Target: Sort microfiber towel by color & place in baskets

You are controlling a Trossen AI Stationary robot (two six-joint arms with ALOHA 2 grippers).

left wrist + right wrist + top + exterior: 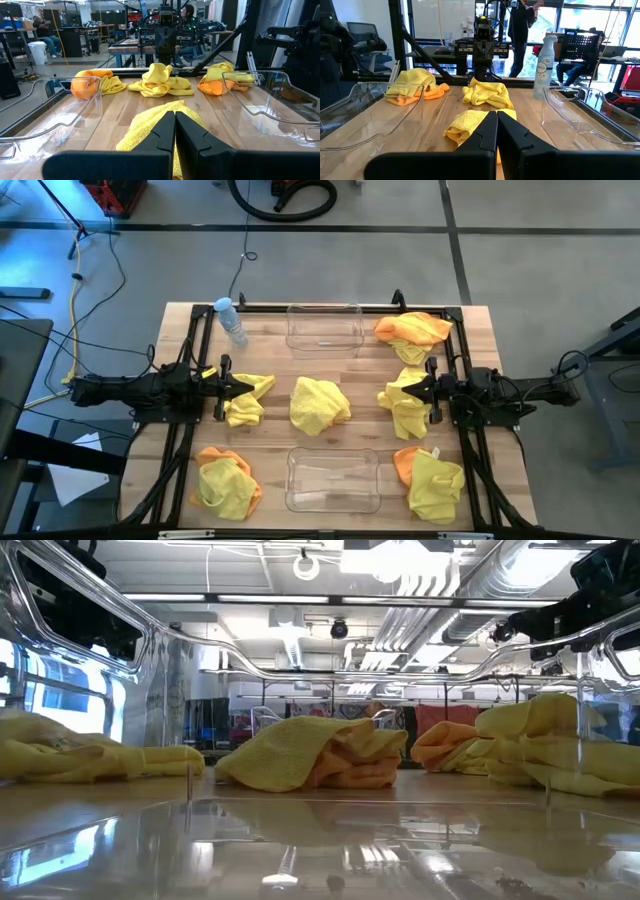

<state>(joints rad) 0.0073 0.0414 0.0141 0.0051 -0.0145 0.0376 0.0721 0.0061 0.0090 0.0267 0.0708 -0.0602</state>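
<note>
Towels are lying around two clear baskets (324, 329) (333, 480); I am holding my left gripper (246, 386) and right gripper (406, 391) shut, empty, each above the yellow towel on its own side.

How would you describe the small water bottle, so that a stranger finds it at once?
Start from the wooden table and go to its far edge, on the left arm's side. Beside the empty clear basket there stands the water bottle. It is the only item that is neither a towel nor a basket.
</note>
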